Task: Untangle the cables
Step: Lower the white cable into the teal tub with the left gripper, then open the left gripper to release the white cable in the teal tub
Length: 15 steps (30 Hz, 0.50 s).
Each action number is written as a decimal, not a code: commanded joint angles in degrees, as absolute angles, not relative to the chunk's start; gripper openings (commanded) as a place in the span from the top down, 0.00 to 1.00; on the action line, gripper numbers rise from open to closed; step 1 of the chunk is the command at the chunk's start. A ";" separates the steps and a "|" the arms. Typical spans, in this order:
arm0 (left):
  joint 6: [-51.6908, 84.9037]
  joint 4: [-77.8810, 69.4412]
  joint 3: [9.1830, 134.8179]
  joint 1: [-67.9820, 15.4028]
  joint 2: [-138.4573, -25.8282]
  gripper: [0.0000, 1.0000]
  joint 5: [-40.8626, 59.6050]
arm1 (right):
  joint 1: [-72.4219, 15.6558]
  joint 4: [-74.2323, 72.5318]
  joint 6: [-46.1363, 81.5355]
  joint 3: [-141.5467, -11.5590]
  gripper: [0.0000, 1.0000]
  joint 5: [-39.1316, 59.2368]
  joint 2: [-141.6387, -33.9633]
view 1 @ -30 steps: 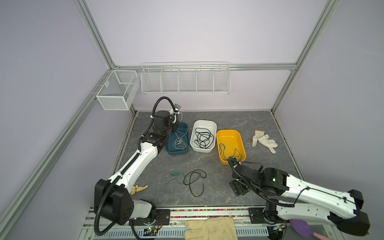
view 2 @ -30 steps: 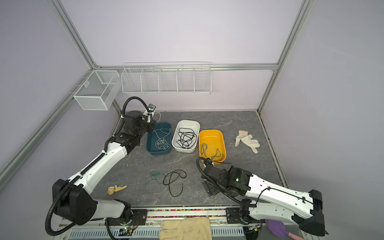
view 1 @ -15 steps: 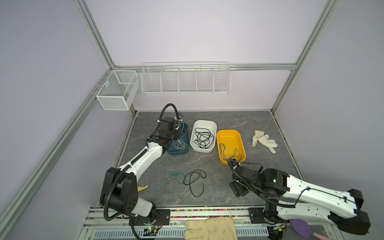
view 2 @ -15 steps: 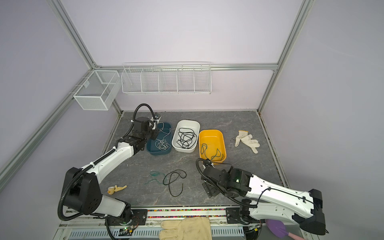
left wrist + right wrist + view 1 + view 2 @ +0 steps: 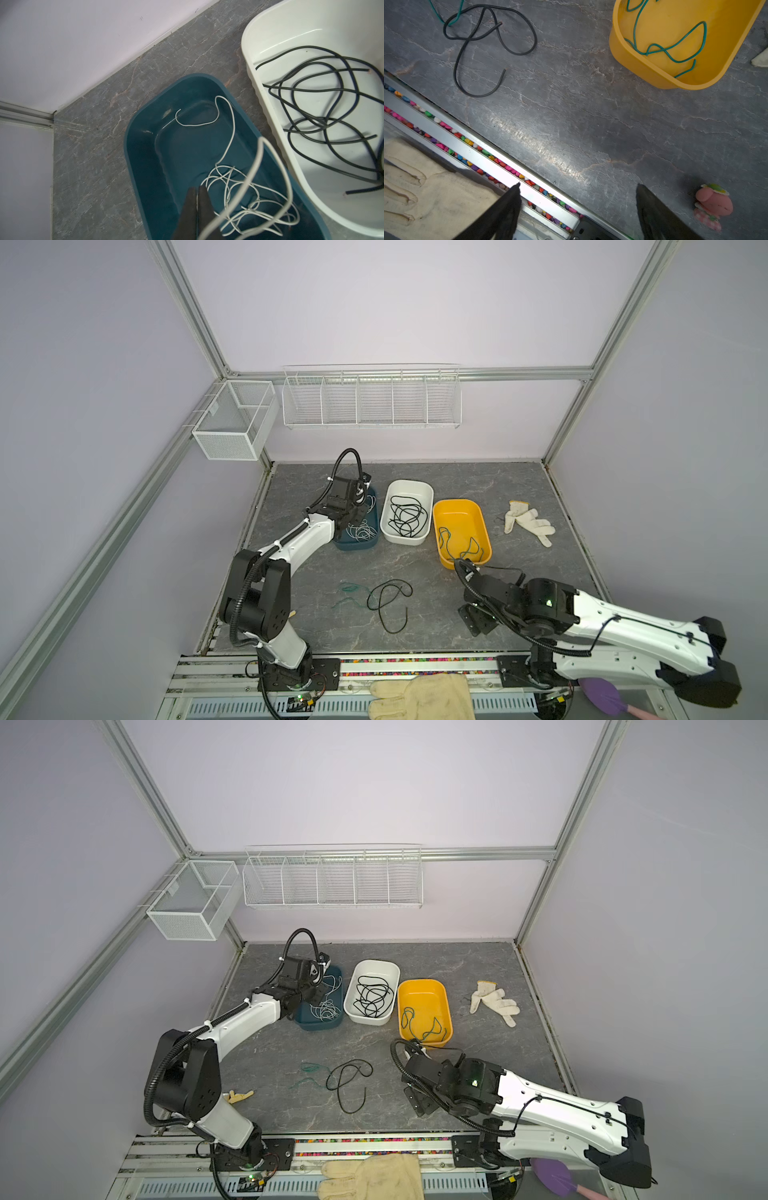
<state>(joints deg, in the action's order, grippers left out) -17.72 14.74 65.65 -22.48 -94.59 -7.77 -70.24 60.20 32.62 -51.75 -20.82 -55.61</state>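
Operator: What has changed over the last second?

Recorder: The left arm has folded down. The left gripper [image 5: 197,194] now hovers just over the teal bin [image 5: 143,166]; 1 second ago it stood well above it. Its fingers are pressed together throughout. A raised loop of white cable [image 5: 226,124] swings close to the lens. It looks pinched between them, but the contact point is hard to see.

Operator: And the right side?

Recorder: Unchanged. The right gripper [image 5: 578,185] hovers by the front edge of the table [image 5: 415,572], jaws spread wide and holding nothing.

Operator: Where are the cables?

Recorder: The white ones are in the teal bin. The black cables [image 5: 407,516] are in the white bin [image 5: 411,485]. 1 binned green cable [image 5: 634,22] is in the yellow bin [image 5: 461,518]. 1 loose black cable [image 5: 455,68] and 1 loose green cable [image 5: 348,588] cross on the table.

Operator: What does that mean for the task?

Recorder: I judge this a drop-off. Release comes next, then the crossed pair still needs separating.
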 commanded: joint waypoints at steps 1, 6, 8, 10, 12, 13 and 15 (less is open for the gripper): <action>-15.91 18.61 68.47 -22.06 -96.46 1.00 -5.90 | -70.84 61.37 33.72 -51.77 0.12 -21.89 -55.06; -15.10 22.01 70.93 -22.06 -99.63 1.00 -7.05 | -71.25 61.39 33.77 -51.77 0.12 -22.19 -55.01; -14.99 23.33 72.12 -22.06 -100.90 1.00 -7.91 | -71.30 61.39 33.72 -51.77 0.12 -22.15 -55.02; -13.94 24.62 73.31 -22.06 -101.96 1.00 -8.75 | -71.52 61.50 33.75 -51.85 0.12 -22.32 -55.02; -13.58 25.97 74.47 -22.06 -103.06 1.00 -9.27 | -71.63 61.51 33.75 -51.85 0.12 -22.32 -55.02; -13.40 26.66 74.99 -22.06 -103.61 0.99 -9.57 | -71.65 61.48 33.75 -51.86 0.12 -22.32 -55.02; -13.25 27.71 75.71 -22.07 -104.62 0.98 -10.44 | -71.87 61.52 33.75 -51.86 0.12 -22.39 -55.02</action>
